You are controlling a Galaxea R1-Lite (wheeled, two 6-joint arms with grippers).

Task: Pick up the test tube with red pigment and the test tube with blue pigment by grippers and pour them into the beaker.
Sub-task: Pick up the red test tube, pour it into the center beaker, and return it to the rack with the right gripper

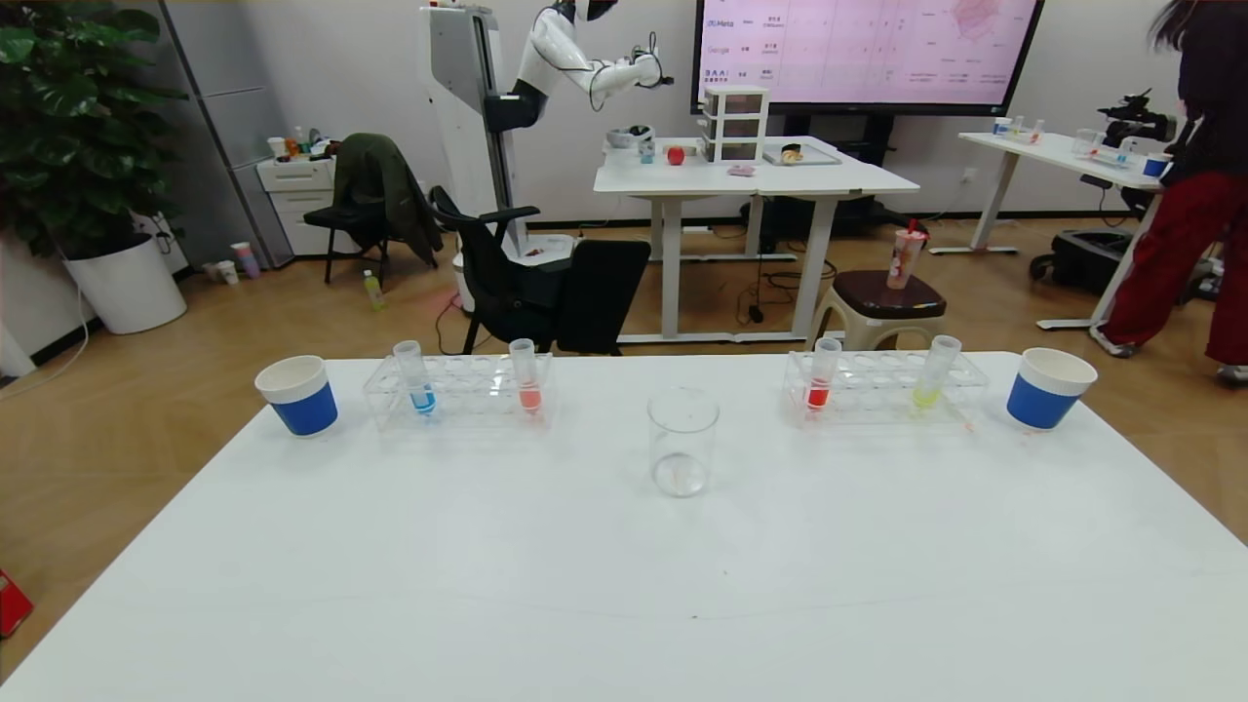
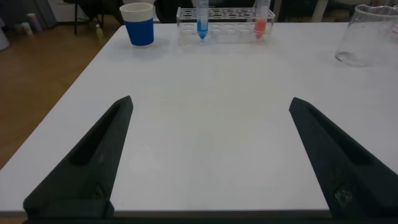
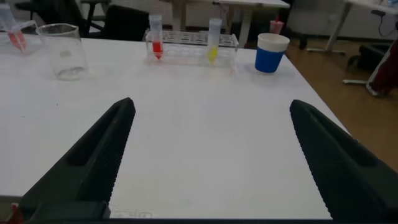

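The red test tube [image 1: 821, 378] stands in the right clear rack [image 1: 882, 388]; it also shows in the right wrist view [image 3: 156, 38]. The blue test tube [image 1: 416, 378] stands in the left rack [image 1: 460, 390], also in the left wrist view [image 2: 202, 18]. The empty clear beaker [image 1: 682, 442] stands mid-table between the racks, also seen in the left wrist view [image 2: 367, 35] and the right wrist view [image 3: 61, 50]. My left gripper [image 2: 211, 106] and right gripper [image 3: 211, 107] are open and empty over the near table, out of the head view.
A salmon-red tube [image 1: 526, 377] shares the left rack; a yellow-green tube [image 1: 936, 371] shares the right rack. White cups with blue sleeves stand at far left [image 1: 298, 394] and far right [image 1: 1046, 387]. The white table [image 1: 624, 585] ends at a far edge behind the racks.
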